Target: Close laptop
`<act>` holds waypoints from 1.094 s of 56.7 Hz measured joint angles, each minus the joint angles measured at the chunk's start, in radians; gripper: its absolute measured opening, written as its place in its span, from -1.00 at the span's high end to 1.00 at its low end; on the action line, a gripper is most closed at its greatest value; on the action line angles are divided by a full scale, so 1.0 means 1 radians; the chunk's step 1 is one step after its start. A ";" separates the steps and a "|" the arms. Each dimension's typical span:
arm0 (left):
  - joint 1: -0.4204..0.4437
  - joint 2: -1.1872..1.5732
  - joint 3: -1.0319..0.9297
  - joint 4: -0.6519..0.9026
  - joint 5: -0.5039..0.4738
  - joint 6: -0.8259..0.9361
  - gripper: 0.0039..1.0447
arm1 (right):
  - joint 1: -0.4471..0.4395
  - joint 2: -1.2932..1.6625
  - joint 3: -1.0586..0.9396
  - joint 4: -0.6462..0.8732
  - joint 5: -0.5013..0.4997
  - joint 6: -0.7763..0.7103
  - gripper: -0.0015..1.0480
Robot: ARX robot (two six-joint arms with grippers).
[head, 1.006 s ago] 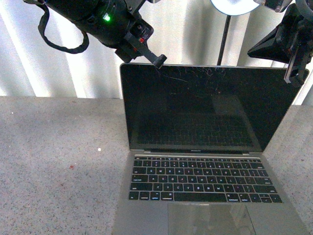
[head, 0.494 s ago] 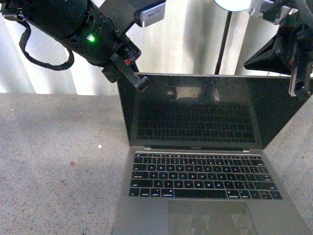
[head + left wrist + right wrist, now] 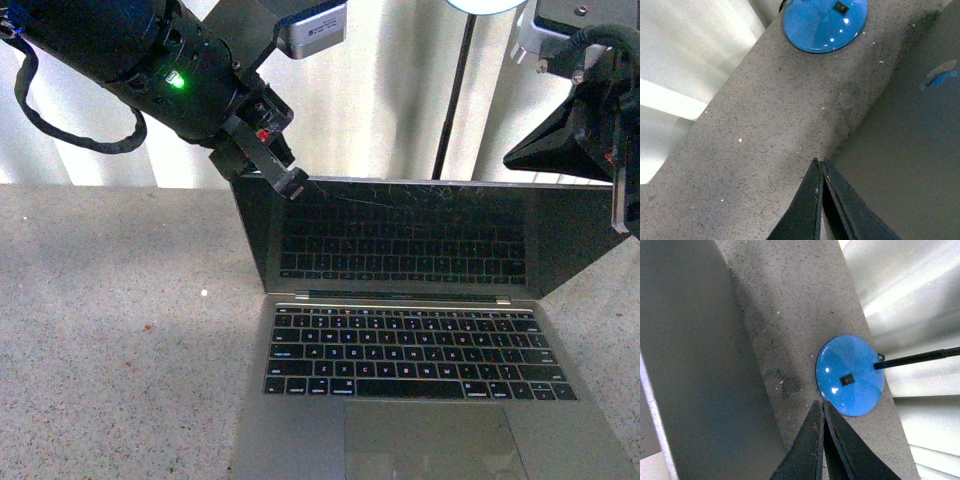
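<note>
The silver-grey laptop sits open on the speckled table, its scratched black screen leaning forward over the black keys. My left gripper is shut and rests against the lid's top left corner. My right gripper is shut at the lid's top right corner, at the picture's edge. The left wrist view shows the shut fingertips at the edge of the grey lid back, which carries a pale logo. In the right wrist view the shut gripper sits beside the lid back.
A lamp with a round blue base and a thin black pole stands behind the laptop. Pale curtains hang at the back. The grey speckled tabletop stretches left of the laptop.
The lid has tipped forward and its top edge has dropped. Both shut grippers have come down with it at the two upper corners.
</note>
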 joint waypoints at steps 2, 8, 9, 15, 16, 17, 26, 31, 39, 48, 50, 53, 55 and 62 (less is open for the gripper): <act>-0.004 0.000 -0.004 -0.001 0.000 0.004 0.94 | -0.001 0.000 -0.002 -0.006 0.000 -0.003 0.94; -0.011 -0.004 -0.015 -0.006 0.002 0.011 0.94 | -0.002 0.000 -0.008 -0.010 -0.001 -0.010 0.94; -0.012 -0.005 -0.016 -0.006 0.002 0.011 0.94 | -0.002 0.000 -0.009 -0.010 -0.001 -0.010 0.94; -0.018 -0.010 -0.032 -0.006 0.014 0.013 0.94 | -0.002 -0.001 -0.019 -0.006 -0.008 -0.011 0.94; -0.018 -0.011 -0.035 -0.006 0.015 0.013 0.94 | -0.002 -0.001 -0.020 -0.006 -0.008 -0.011 0.94; -0.019 -0.013 -0.039 -0.006 0.018 0.014 0.94 | -0.002 -0.001 -0.022 -0.006 -0.008 -0.012 0.94; -0.035 -0.018 -0.058 0.002 0.049 0.002 0.94 | -0.003 -0.001 -0.038 -0.010 -0.008 -0.026 0.94; -0.053 -0.018 -0.079 0.010 0.053 -0.003 0.94 | -0.003 -0.001 -0.045 -0.012 -0.010 -0.030 0.94; -0.064 -0.017 -0.106 0.024 0.056 -0.012 0.94 | -0.003 -0.001 -0.075 -0.021 -0.012 -0.040 0.94; -0.064 -0.017 -0.125 0.033 0.053 -0.012 0.94 | 0.001 -0.001 -0.107 -0.018 -0.019 -0.041 0.94; -0.064 -0.017 -0.128 0.035 0.051 -0.012 0.94 | 0.002 -0.001 -0.118 -0.018 -0.019 -0.044 0.94; -0.064 -0.017 -0.131 0.035 0.052 -0.012 0.94 | 0.004 -0.001 -0.129 -0.014 -0.019 -0.045 0.94; -0.064 -0.017 -0.134 0.035 0.053 -0.012 0.94 | 0.005 -0.001 -0.134 -0.013 -0.019 -0.047 0.94; -0.064 -0.017 -0.148 0.042 0.055 -0.012 0.94 | 0.008 -0.001 -0.147 -0.008 -0.018 -0.048 0.94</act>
